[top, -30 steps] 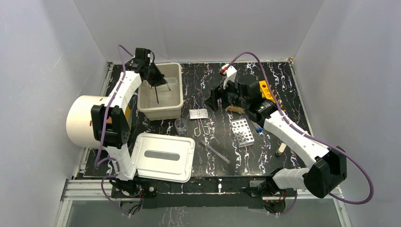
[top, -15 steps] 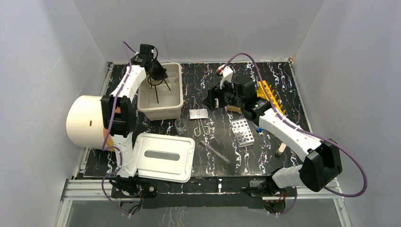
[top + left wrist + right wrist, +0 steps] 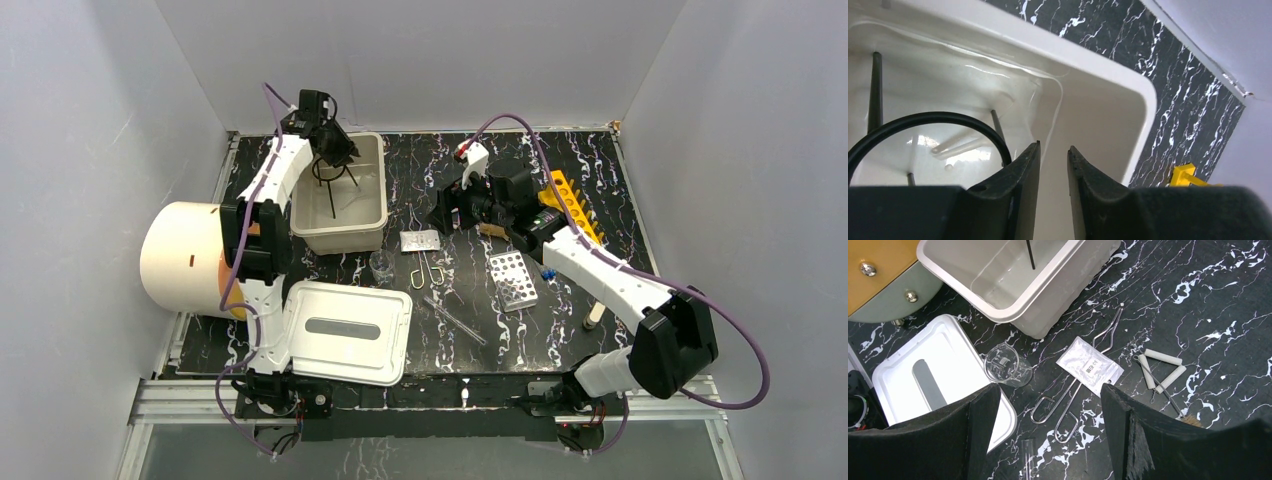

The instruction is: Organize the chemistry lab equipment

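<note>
My left gripper [image 3: 333, 148] hangs over the back of the white bin [image 3: 340, 234]; its jaws stand a narrow gap apart with nothing between them [image 3: 1053, 150]. A black ring tripod [image 3: 923, 121] stands inside the bin [image 3: 1108, 100], just left of the fingers. My right gripper [image 3: 452, 212] is wide open and empty [image 3: 1048, 395], high above the wire tongs [image 3: 1073, 390] and a white sachet [image 3: 1089, 365]. The glass beaker [image 3: 1007, 365] stands by the bin. Glass rods [image 3: 460, 320], the silver perforated rack [image 3: 513, 279], blue-capped vials [image 3: 547, 271] and the yellow rack [image 3: 570, 200] lie on the table.
The bin's white lid [image 3: 345, 330] lies at the front left. A big cream cylinder [image 3: 180, 255] lies at the left edge. A small brush [image 3: 495, 231] and a triangle with white tubes [image 3: 1160, 365] lie under my right arm. A pale stick [image 3: 595, 315] lies at the right.
My left gripper has moved a little back over the bin, away from the tripod standing in it. My right gripper has shifted slightly back and left.
</note>
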`<state>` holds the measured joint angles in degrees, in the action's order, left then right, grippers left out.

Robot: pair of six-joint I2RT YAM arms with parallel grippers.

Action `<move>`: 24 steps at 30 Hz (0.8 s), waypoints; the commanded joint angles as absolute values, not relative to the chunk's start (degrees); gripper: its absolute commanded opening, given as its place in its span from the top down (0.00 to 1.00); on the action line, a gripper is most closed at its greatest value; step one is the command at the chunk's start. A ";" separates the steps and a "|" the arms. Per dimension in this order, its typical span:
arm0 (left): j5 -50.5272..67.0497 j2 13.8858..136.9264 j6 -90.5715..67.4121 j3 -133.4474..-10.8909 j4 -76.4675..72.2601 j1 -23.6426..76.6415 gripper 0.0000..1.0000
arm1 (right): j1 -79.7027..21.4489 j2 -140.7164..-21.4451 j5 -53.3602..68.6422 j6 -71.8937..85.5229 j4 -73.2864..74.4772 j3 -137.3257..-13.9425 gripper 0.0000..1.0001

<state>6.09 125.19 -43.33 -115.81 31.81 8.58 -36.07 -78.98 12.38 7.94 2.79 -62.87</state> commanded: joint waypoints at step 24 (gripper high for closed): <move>6.92 83.11 -20.40 -91.56 37.32 21.92 0.02 | -36.21 -82.53 -1.65 26.13 11.07 -63.65 0.18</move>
